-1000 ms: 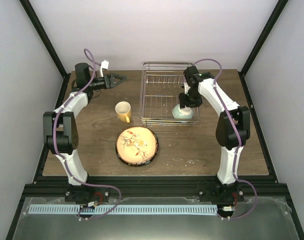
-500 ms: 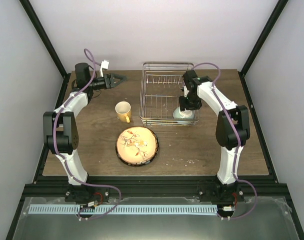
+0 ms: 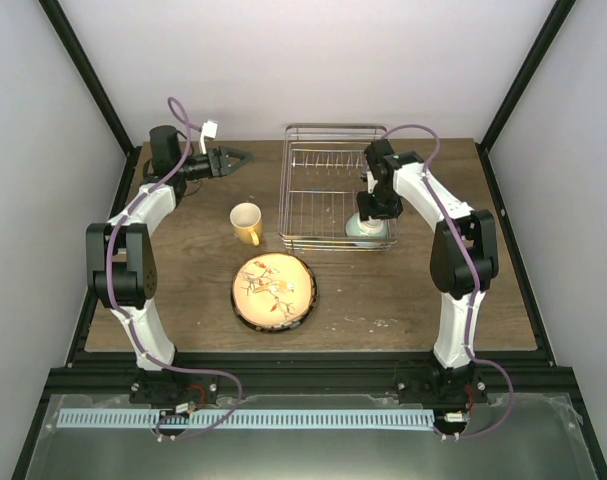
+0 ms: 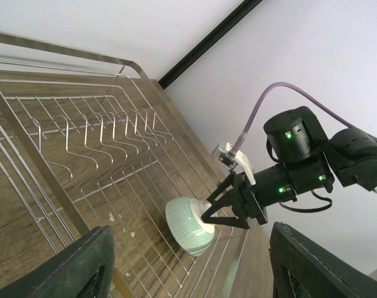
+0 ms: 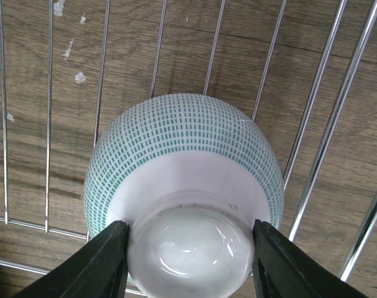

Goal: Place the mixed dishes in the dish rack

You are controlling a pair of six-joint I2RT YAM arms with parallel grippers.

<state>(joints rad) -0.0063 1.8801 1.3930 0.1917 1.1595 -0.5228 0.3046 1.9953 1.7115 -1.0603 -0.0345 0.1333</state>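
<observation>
One bowl [image 5: 182, 143] in play: right gripper [image 5: 188, 248] jaws clamped on its foot, mouth-down straight below them, inside the dish rack [image 3: 333, 127] toward the tabletop's [image 3: 403, 290] right edge. Left gripper [image 3: 235, 157] jaws wide, empty, far-left corner, nearer the mug [image 3: 246, 222].

Legible text, labels, brands, numbers, signs: none in any view.
- White wrist camera at the left gripper: no print made out; it is too small overhead to be sure, and may be blank.
- Bowl [image 5: 183, 180]: teal dash pattern only; the glazed foot shows no maker's mark.
- Plate [image 3: 274, 291]: branch-and-flower motif, no wording.
- Mug [image 3: 246, 222]: plain yellow.
</observation>
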